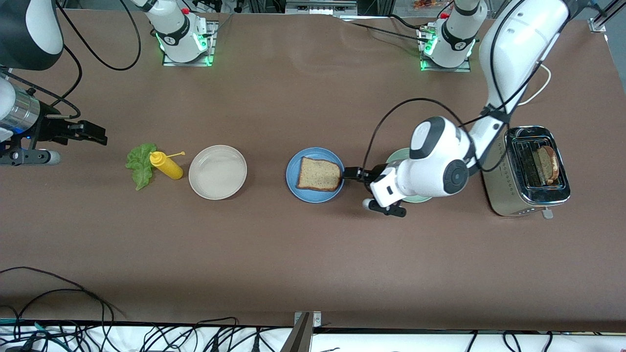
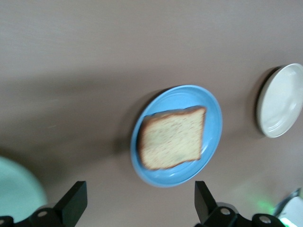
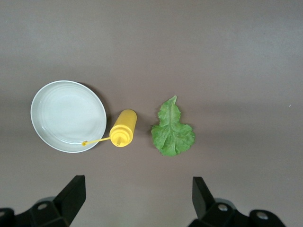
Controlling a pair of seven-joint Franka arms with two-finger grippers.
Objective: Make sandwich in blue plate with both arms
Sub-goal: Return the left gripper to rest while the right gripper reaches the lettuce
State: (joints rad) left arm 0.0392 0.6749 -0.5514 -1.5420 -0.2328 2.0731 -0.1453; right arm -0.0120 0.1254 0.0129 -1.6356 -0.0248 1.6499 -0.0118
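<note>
One speckled brown bread slice [image 1: 319,174] lies flat on the blue plate [image 1: 313,196], near the table's middle. My left gripper [image 1: 349,173] hovers open and empty just off the plate's rim, toward the left arm's end. In the left wrist view the bread slice [image 2: 173,138] and blue plate [image 2: 214,113] sit ahead of the open left gripper [image 2: 140,201]. A green lettuce leaf [image 1: 141,164] lies toward the right arm's end. My right gripper [image 1: 100,134] waits open over the table near the leaf. The right wrist view shows the lettuce leaf [image 3: 173,130] ahead of the right gripper [image 3: 138,198].
A yellow squeeze bottle [image 1: 166,165] stands near the lettuce, with a beige-white plate [image 1: 217,172] beside it. A pale green plate [image 1: 397,155] is mostly hidden under the left wrist. At the left arm's end stands a steel toaster [image 1: 508,195] with a bread slice [image 1: 547,165] in a slot.
</note>
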